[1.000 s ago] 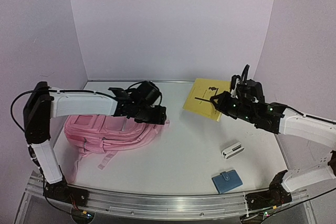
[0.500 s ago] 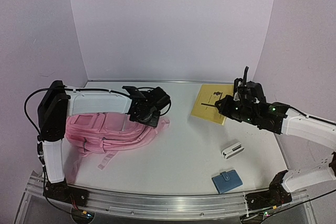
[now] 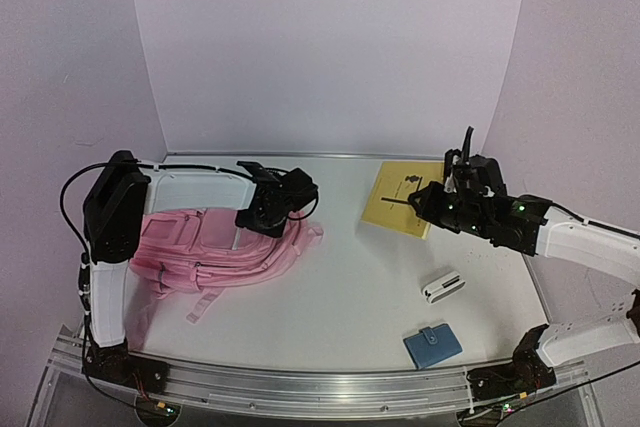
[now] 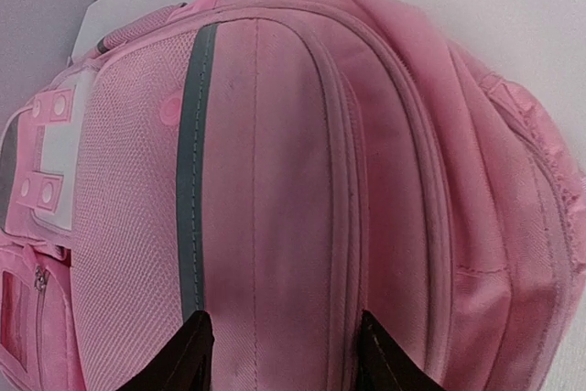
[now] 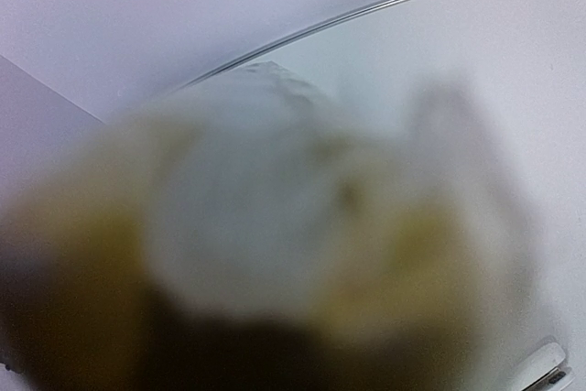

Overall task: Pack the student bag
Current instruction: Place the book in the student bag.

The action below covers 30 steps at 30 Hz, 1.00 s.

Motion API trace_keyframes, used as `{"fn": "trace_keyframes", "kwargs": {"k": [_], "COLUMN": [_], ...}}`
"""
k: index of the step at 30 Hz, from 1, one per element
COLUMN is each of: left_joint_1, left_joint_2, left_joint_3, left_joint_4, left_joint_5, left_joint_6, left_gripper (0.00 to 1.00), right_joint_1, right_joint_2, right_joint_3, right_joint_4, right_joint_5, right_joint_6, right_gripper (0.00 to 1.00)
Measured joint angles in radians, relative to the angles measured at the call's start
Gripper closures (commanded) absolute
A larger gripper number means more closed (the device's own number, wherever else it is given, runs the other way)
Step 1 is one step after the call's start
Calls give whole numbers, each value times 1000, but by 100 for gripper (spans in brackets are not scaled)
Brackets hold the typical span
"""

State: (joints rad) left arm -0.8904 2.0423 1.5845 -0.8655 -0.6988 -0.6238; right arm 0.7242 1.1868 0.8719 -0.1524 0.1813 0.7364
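Pink bag (image 3: 210, 247), 9 o'clock: soft, floppy, light; pinch zip ridge (image 4: 343, 180); left end effector (image 4: 284, 347) half-open astride it; right end effector (image 3: 425, 199) clamps book (image 3: 395, 187).

My left arm rises from its near-left base, folds at the elbow and reaches right. The wrist is tipped down, and the two black fingers (image 4: 194, 359) of my left end effector (image 3: 256, 219) stand apart. My right arm stretches in from the right. My right end effector (image 3: 420, 199) is pinched narrowly on the edge of a yellow booklet (image 3: 402, 190).
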Motion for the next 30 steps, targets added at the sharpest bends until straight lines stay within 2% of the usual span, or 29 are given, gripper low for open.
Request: {"fn": "trace_keyframes", "kwargs": {"k": [2,4,6,12,18,22,30], "left_joint_1": [10,14,13,19,58,100,101], "left_joint_2": [8,9,8,-42,-364,-541,-575], "left_joint_3": [0,0,1,-6,-139,-169,-190], "left_joint_4": [0,4,6,-10,83,107,157], "left_joint_5": [1,10,14,41,187,346,594], "left_joint_6": [1,6,-5,7,95,138,165], "left_gripper": [71,90,99,100,100,100,100], "right_joint_1": [0,0,0,0,0,0,20], "right_joint_2": [-2,-8,-19,-48,-15,36,194], "right_joint_3": [0,0,0,6,55,59,66], "right_joint_4": [-1,-3,-7,-10,-13,76,274], "right_joint_5": [-5,-9,-15,-97,-254,-388,-572], "right_joint_6": [0,0,0,0,7,74,267], "right_gripper": [100,100,100,100,100,100,100]}}
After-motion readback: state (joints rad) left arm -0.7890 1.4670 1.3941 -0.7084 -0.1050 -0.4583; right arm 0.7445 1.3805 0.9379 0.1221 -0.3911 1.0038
